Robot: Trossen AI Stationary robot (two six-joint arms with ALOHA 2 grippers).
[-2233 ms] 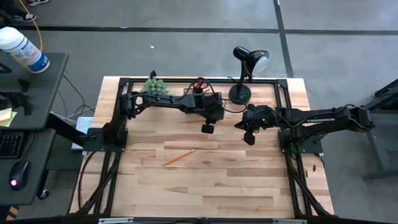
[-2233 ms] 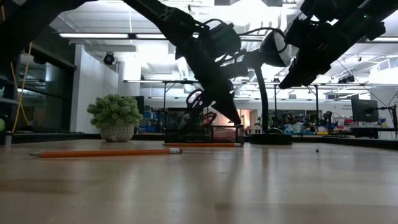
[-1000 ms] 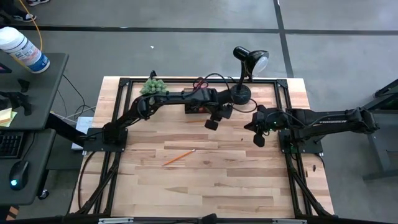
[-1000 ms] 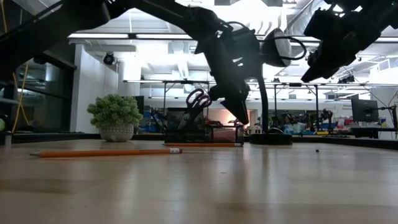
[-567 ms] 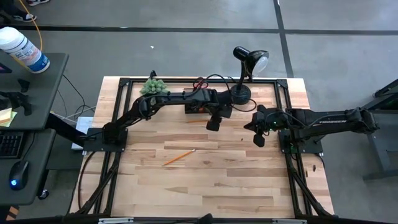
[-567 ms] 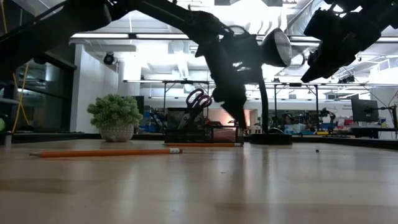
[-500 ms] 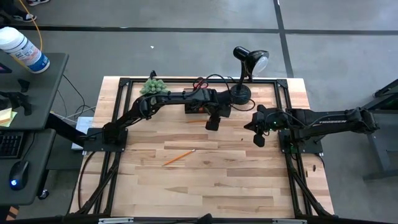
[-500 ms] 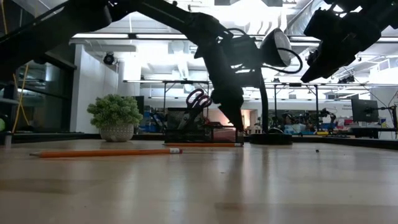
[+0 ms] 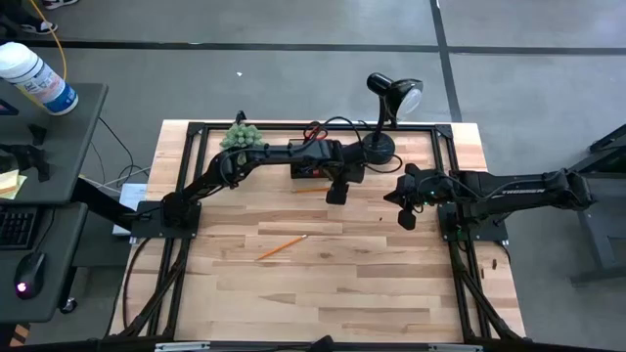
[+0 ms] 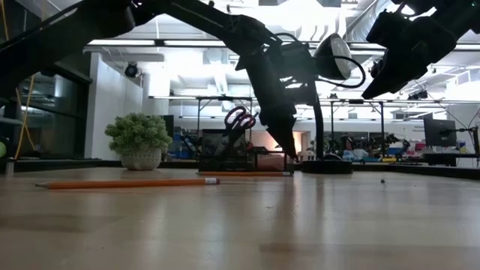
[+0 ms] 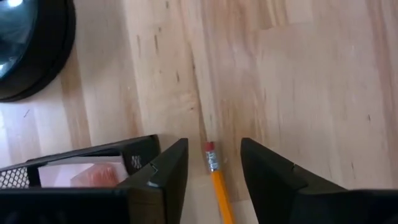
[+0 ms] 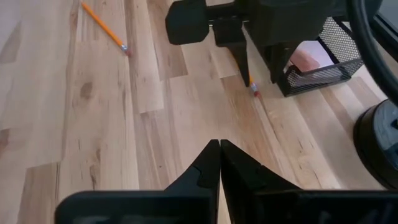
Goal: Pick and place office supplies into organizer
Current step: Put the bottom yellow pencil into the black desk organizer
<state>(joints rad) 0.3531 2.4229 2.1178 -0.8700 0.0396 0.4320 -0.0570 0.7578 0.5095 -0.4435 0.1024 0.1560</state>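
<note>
An orange pencil (image 11: 217,185) lies flat on the table (image 9: 342,284) just beside the front of the organizer (image 9: 311,171), its pink eraser end pointing away from the caddy's corner; in the left wrist view it runs between the two dark fingers (image 11: 169,168), which stand apart on either side and do not touch it. The left gripper (image 9: 335,195) is thus spread and empty, hanging low over that pencil with its tips close to the wood. Judged handling: light, stiff, round-bodied wood, likely to roll or skid on the smooth boards if nudged from one side; best taken across the shaft a little behind the metal ferrule, both fingers closing evenly, since the low profile leaves little to catch. The organizer's mesh wall (image 11: 15,178) sits right next to one finger, so a collision there is a risk. The organizer already holds scissors (image 10: 240,120) upright in its tall compartment and a pink pad (image 11: 93,175) in the low tray. A second pencil (image 9: 282,246) lies well apart, nearer mid-table. The right gripper (image 9: 406,217) waits to the right of the work, above the table, fingers pressed together and holding nothing. A desk lamp (image 9: 385,115) and plant (image 9: 245,136) stand at the far edge.
</note>
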